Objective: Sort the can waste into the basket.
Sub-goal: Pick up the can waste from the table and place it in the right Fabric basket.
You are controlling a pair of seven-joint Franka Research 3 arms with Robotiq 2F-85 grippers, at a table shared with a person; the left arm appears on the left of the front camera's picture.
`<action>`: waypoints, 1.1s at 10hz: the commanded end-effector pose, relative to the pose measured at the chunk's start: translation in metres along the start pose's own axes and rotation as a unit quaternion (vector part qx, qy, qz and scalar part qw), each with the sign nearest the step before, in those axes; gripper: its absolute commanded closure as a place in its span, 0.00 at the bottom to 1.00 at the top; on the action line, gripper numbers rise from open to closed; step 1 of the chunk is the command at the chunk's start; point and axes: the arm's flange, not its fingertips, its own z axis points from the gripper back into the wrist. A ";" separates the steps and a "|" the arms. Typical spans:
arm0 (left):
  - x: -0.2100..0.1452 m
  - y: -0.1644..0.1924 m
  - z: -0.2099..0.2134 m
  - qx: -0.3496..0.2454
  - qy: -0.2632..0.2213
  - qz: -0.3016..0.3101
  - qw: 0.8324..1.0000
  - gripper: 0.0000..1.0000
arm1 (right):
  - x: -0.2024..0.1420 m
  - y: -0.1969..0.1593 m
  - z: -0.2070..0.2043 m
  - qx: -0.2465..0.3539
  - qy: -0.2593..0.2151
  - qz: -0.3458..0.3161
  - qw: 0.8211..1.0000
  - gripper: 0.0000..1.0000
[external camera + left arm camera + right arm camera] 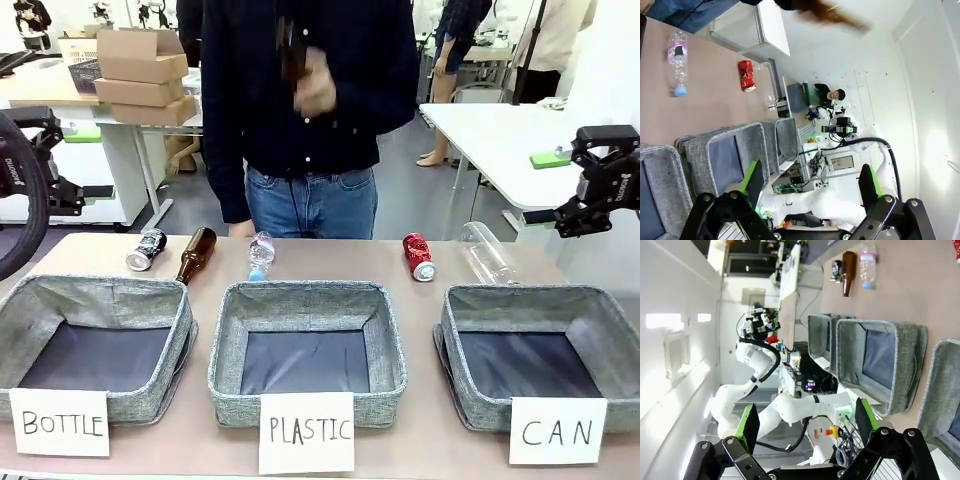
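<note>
Left gripper (810, 172): jaws wide apart, nothing between the pads, up off the table (420, 450). Right gripper (806, 410): same, spread wide and empty.

Front view gave readable cards. The CAN basket (520, 293) sat below the right gripper, on the camera side. The PLASTIC basket (305, 289) was mid-table and the BOTTLE basket (100, 284) sat below the left gripper.

Both cans lay on the table, outside the baskets. The red can (419, 256) lay on its side below and inboard of the right gripper, just past the CAN basket's far rim, near a big clear bottle (487, 252). The dark can (146, 249) lay below and inboard of the left gripper, just beside a brown bottle (196, 254), with a small bottle (260, 255) next along.

Left wrist view looked across the table: red can and small bottle were well ahead of its fingers, basket walls nearer, cards unreadable. Right wrist view caught the other end: dark can, brown bottle and small bottle in a row, far ahead of its fingers.

The person's hand (315, 85) was up at chest height in the front view, blurred, around something dark. Couldn't tell what. Left wrist view had it as a brown smear along the top.
</note>
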 end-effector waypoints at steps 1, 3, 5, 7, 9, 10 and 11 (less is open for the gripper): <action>0.000 -0.001 -0.002 -0.013 -0.005 -0.001 1.000 0.00 | 0.005 0.001 0.001 0.001 0.006 0.016 1.000 0.00; 0.016 -0.007 -0.028 0.118 0.047 0.010 0.992 0.00 | 0.005 0.001 0.001 0.001 0.006 0.016 1.000 0.00; 0.071 -0.006 -0.084 0.272 0.054 0.037 0.960 0.00 | 0.005 0.001 0.001 0.001 0.006 0.016 1.000 0.00; 0.072 -0.020 -0.064 0.070 0.368 0.059 0.925 0.00 | 0.005 0.001 0.001 0.001 0.006 0.016 1.000 0.00; 0.037 -0.045 0.022 0.013 0.333 0.017 0.943 0.00 | 0.005 0.001 0.001 0.001 0.006 0.016 1.000 0.00; 0.007 -0.053 0.060 -0.014 0.329 0.001 0.944 0.00 | 0.005 0.001 0.001 0.001 0.006 0.016 1.000 0.00; -0.030 -0.060 0.094 -0.037 0.299 -0.029 0.953 0.00 | 0.005 0.001 0.001 0.001 0.006 0.016 1.000 0.00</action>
